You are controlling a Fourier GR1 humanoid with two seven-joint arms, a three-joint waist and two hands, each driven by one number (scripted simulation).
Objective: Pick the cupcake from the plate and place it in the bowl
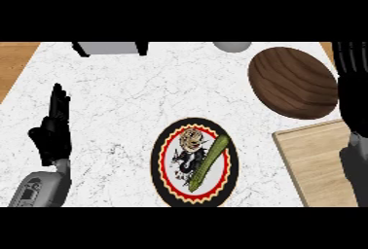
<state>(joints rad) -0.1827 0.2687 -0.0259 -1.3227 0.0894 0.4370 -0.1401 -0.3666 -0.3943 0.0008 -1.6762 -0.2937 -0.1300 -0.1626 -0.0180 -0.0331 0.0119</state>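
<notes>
The cupcake (193,139), pale brown with a speckled top, sits on the upper part of a round plate (167,179) with a black rim and a red and yellow toothed border. A green stick-shaped vegetable (209,160) lies slanted across the plate, just right of the cupcake. The dark wooden bowl (293,80) stands at the upper right. My right hand (352,92) is at the right edge, just right of the bowl, open with straight fingers and holding nothing. My left hand (52,131) rests open at the left, fingers up, far from the plate.
A light wooden cutting board (316,165) lies at the lower right, below the bowl and beside the plate. At the back edge stand a grey box-like object (111,47) and a grey round object (232,46). The marble top ends at a wooden strip (13,65) on the left.
</notes>
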